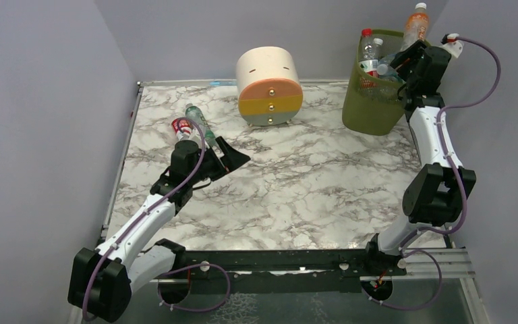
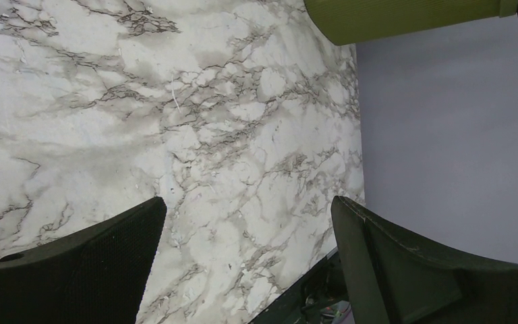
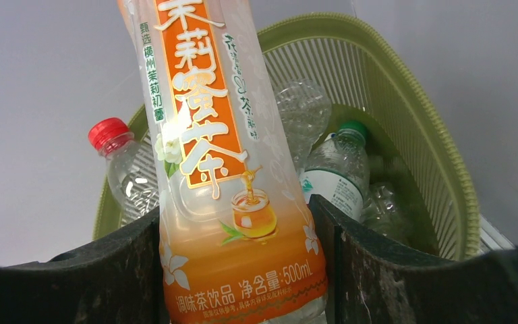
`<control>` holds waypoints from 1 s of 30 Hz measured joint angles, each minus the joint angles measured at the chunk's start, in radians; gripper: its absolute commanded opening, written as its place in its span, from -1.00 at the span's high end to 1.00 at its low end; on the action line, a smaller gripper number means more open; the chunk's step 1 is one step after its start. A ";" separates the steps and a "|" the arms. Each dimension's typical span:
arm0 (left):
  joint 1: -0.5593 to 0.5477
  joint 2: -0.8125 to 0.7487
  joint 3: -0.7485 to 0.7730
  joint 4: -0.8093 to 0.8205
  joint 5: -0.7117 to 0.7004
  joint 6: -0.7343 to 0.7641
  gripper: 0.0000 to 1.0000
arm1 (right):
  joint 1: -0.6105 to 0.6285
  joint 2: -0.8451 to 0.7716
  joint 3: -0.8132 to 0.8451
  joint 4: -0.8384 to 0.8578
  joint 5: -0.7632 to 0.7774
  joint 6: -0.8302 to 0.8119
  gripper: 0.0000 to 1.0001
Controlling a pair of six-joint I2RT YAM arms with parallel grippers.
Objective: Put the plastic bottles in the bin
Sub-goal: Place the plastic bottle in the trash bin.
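Two bottles (image 1: 184, 126) near table (image 1: 297, 192) left edge

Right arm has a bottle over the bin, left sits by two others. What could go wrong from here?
1. The bin looks crowded, a red-capped bottle poking above its rim; the orange-label bottle in the right gripper may land on the pile and tumble out.
2. The red-label bottle and green-label bottle lie close behind the open left gripper; its arm could knock them away.
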 measured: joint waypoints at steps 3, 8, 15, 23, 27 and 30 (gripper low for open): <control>0.000 0.009 0.000 0.004 0.000 0.000 -0.98 | -0.011 0.000 0.000 0.002 -0.007 0.010 -0.34; 0.000 0.018 0.000 0.010 0.000 0.000 -0.98 | -0.019 0.003 0.000 0.008 -0.020 0.013 -0.45; 0.000 0.018 0.000 0.014 0.000 0.000 -0.98 | -0.028 0.022 0.027 0.008 -0.043 0.018 -0.71; 0.000 0.018 0.000 0.014 0.000 0.000 -0.98 | -0.032 0.021 0.031 0.002 -0.057 0.019 -0.79; 0.000 0.017 0.000 0.014 0.001 0.000 -0.98 | -0.032 0.015 0.031 -0.005 -0.057 0.018 -0.81; 0.000 0.017 0.000 0.013 0.001 0.000 -0.98 | -0.038 0.007 0.031 -0.019 -0.057 0.018 -0.82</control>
